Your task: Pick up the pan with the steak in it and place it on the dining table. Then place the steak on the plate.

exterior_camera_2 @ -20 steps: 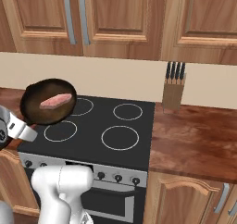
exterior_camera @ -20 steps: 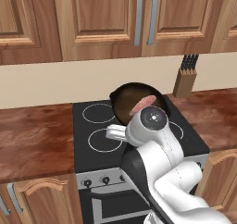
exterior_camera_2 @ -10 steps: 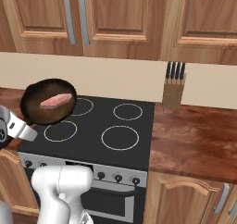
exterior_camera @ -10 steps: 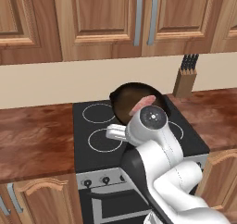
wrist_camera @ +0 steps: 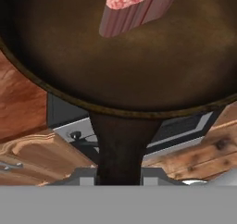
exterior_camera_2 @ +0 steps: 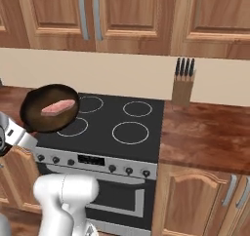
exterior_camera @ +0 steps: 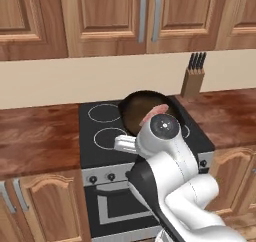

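dark pan (exterior_camera_2: 49, 108) is off the stove (exterior_camera_2: 112, 127), held level above its 9 o'clock edge, gripper (wrist_camera: 119, 174) pinching the handle (wrist_camera: 119, 144). steak (exterior_camera_2: 58, 106) inside. left: carry to dining table, set down, move steak to plate.

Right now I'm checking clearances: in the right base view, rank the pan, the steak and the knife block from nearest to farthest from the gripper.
1. pan: its handle runs into the gripper, at left.
2. steak: lying inside the pan.
3. knife block: far right, against the back wall.
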